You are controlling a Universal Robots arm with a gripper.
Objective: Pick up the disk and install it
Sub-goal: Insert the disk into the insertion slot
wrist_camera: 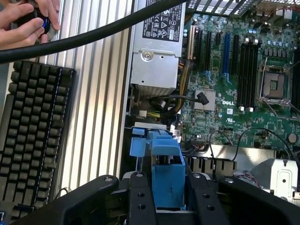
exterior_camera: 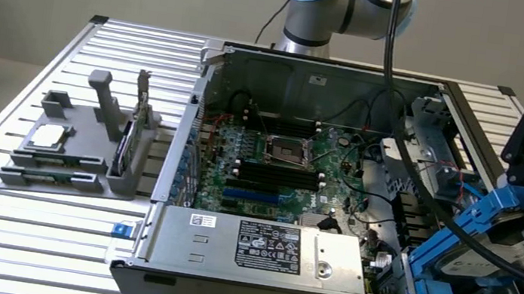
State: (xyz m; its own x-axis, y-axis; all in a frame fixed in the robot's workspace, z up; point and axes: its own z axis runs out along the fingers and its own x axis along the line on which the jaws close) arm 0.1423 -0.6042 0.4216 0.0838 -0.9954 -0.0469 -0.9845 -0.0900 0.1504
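Disk, silver-grey, edged by blue carrier, tilted, clamped in claw, over open computer case

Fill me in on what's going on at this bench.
The robot arm's gripper is clamped on the disk, gripping it by its blue carrier bracket. The disk hangs tilted over the open computer case, at the exterior view's right, just above some blue plastic fittings inside the case; it is not seated yet. Off to the side, a person's hands rest on a small black control beside a keyboard.
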